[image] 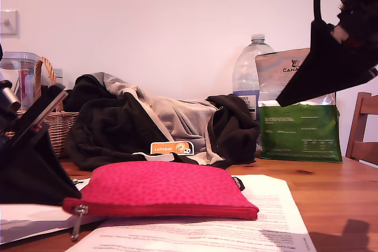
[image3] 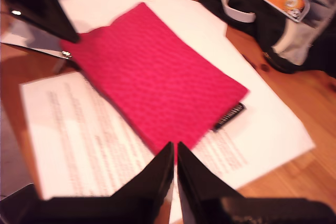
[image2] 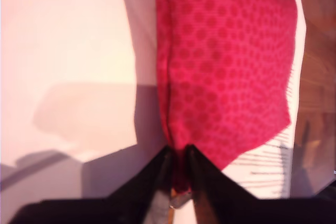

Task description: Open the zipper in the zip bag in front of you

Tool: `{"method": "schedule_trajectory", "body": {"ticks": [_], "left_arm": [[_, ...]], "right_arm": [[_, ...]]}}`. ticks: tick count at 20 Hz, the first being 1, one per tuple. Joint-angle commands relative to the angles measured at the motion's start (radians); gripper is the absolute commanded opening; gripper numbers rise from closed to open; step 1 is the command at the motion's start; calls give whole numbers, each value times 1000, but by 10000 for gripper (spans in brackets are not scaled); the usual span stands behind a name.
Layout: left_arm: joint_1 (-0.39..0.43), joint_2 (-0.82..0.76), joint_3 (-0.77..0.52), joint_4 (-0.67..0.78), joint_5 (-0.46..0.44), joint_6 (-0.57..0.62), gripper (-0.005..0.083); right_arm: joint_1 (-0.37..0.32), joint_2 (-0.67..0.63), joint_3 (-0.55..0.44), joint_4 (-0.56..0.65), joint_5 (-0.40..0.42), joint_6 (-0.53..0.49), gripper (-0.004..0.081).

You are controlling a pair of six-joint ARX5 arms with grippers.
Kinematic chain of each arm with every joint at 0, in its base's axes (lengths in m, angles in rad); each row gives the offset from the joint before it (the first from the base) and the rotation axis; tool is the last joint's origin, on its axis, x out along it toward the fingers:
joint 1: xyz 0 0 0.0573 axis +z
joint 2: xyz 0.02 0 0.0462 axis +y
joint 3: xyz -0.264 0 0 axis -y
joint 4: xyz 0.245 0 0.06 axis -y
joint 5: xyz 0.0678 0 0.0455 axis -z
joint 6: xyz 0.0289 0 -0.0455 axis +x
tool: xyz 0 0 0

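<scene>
The pink-red zip bag [image: 159,187] [image2: 226,66] [image3: 152,82] lies flat on printed papers [image: 277,216]. Its zipper [image: 171,210] runs along the near edge. The silver slider [image: 80,209] [image3: 66,53] sits at the end toward the exterior view's left, and the pull tab [image: 75,229] dangles below it. My first gripper [image: 72,196] [image2: 181,163] is low at that end, shut on the bag's corner beside the slider. My second gripper [image: 280,103] [image3: 175,150] hangs high at the exterior view's upper right, above the bag's other end. Its fingers are pressed together on nothing.
Behind the bag lies a heap of black and grey clothing [image: 147,122] with an orange label [image: 171,147]. A water bottle [image: 251,69] and a green-and-silver bag [image: 298,125] stand at the back right of the exterior view. A wicker basket [image: 56,119] is at its left, a chair [image: 363,131] at its right.
</scene>
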Motion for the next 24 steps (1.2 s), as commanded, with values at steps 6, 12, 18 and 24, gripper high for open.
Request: {"method": "schedule_trajectory", "body": {"ticks": [6, 12, 18, 24], "left_arm": [[2, 5, 20, 94, 89, -65, -17], [2, 5, 20, 103, 141, -149, -19], [2, 5, 20, 161, 210, -223, -19], [3, 5, 21, 177, 228, -233, -19]], "right_arm": [[32, 0, -2, 33, -106, 191, 24], [185, 6, -2, 152, -19, 392, 59], [341, 178, -2, 350, 187, 503, 110], [404, 322, -9, 614, 437, 503, 112]]}}
